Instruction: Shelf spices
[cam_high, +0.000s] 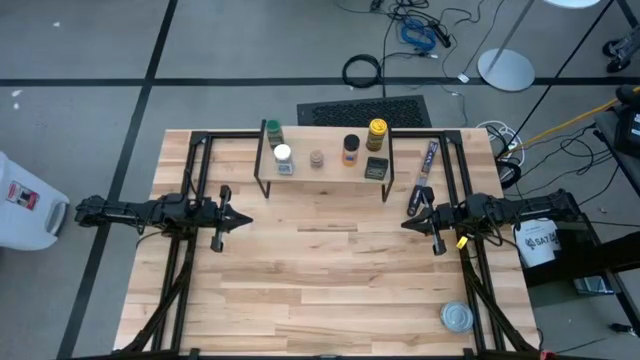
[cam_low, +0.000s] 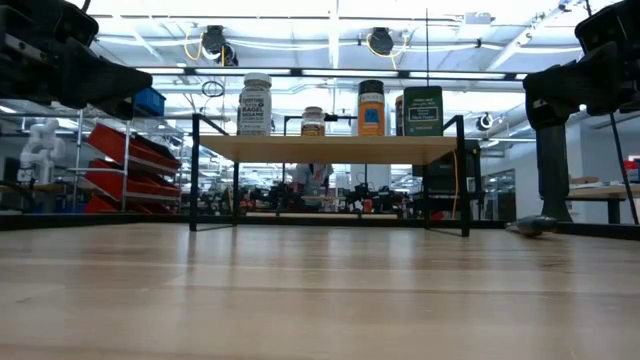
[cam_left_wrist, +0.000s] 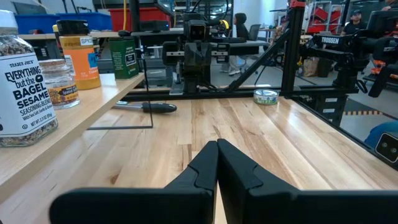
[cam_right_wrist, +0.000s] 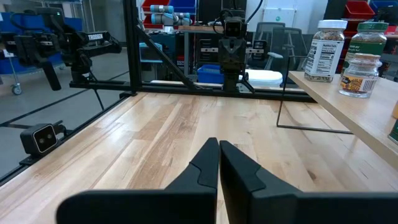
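The shelf (cam_high: 325, 176), a low rack with a light plank top and thin black legs, stands at the table's far middle. On its plank stand the spices: a green-lidded jar (cam_high: 274, 133), a white-lidded jar (cam_high: 283, 157), a small clear-brownish jar (cam_high: 316, 159), an orange jar (cam_high: 350, 150), a yellow-lidded jar (cam_high: 377, 133) and a dark square tin (cam_high: 376, 168). The low view shows the white-lidded jar (cam_low: 255, 104) and orange jar (cam_low: 371, 108) upright on the plank (cam_low: 330, 148). My left gripper (cam_high: 245, 221) is shut, left of mid-table. My right gripper (cam_high: 406, 222) is shut, right of it. Both touch nothing.
A long thin dark-handled tool (cam_high: 426, 168) lies right of the shelf. A flat round silver tin (cam_high: 457, 317) sits near the table's near right corner. Black frame rails (cam_high: 190, 180) run along both table sides. Bare tabletop (cam_high: 325, 270) lies between the arms.
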